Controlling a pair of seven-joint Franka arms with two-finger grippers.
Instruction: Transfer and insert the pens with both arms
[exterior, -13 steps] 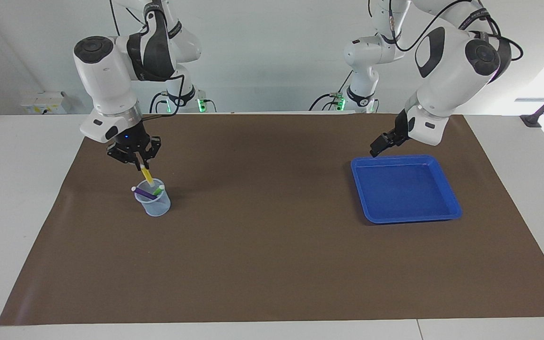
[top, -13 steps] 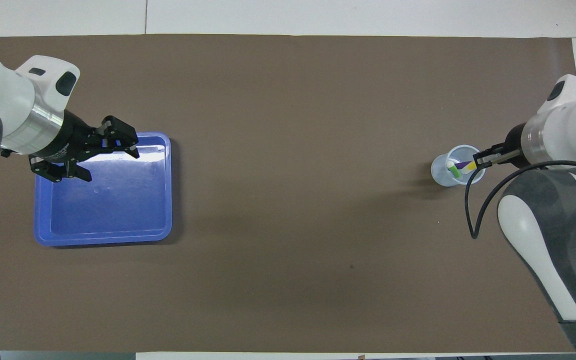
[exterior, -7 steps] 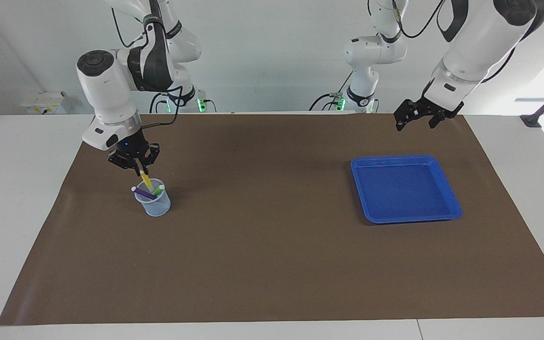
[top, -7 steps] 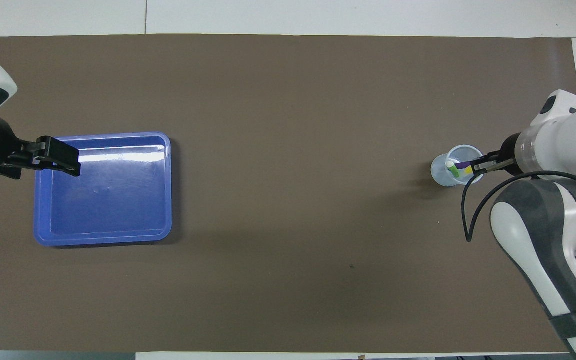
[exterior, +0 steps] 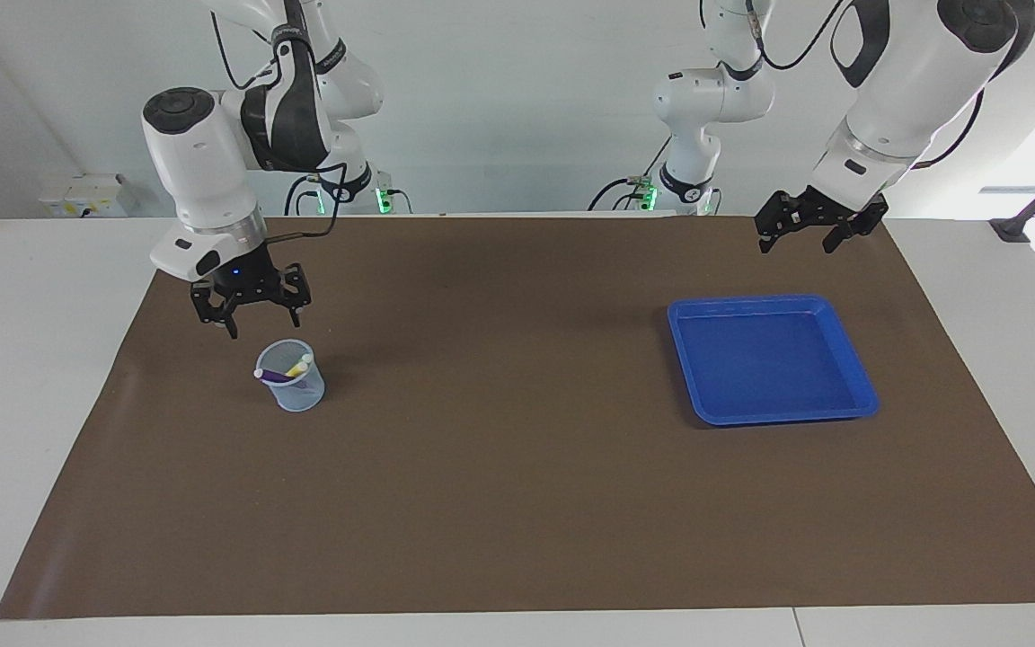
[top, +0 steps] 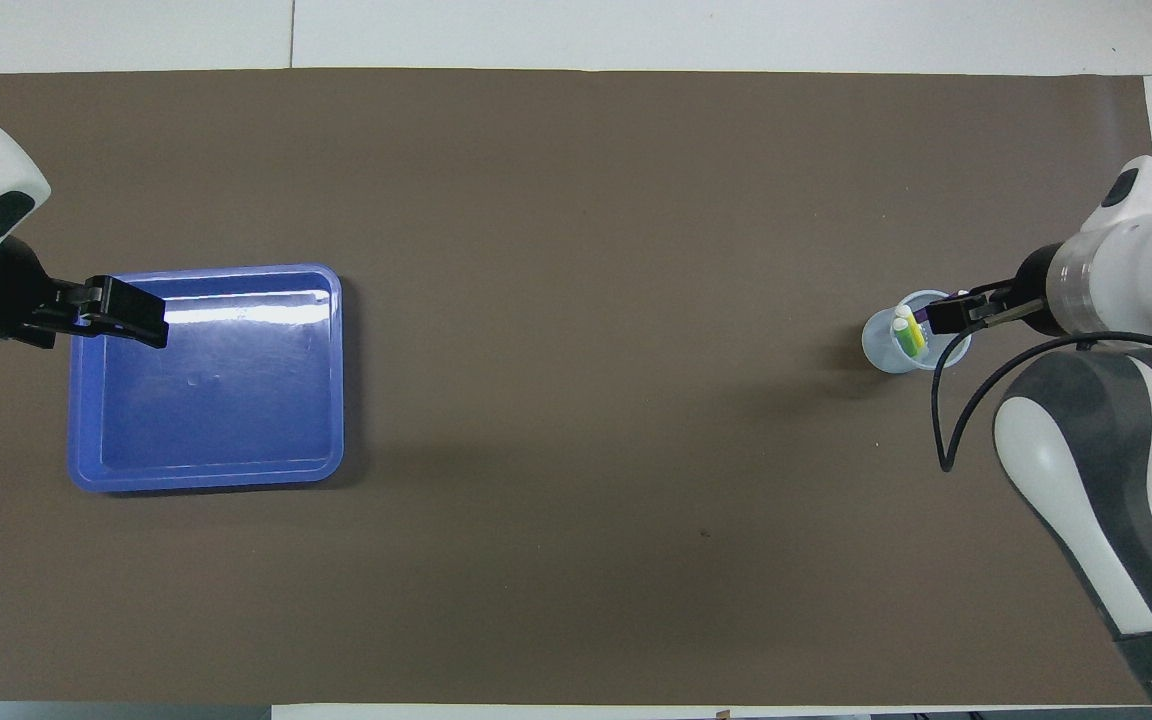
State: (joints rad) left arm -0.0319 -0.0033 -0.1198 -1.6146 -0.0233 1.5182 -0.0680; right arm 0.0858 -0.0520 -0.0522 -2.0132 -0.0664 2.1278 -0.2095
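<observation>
The left gripper hangs with its fingers spread and empty high above the blue tray, which holds nothing; this arm waits. The right gripper hovers just above the clear cup, toward its own end of the worktop, fingers wide apart and gripping nothing. All three pens stand in that cup, directly below and slightly farther from the robots than those fingers: the yellow pen and purple pen lean across the mouth with pale ends up, long axes tilted rather than upright. The right arm is by far the nearer one. The task looks finished, so the likely move is a plain lift clear. The green pen shows only from overhead, beside the yellow; from above the gripper covers part of the cup's rim.
</observation>
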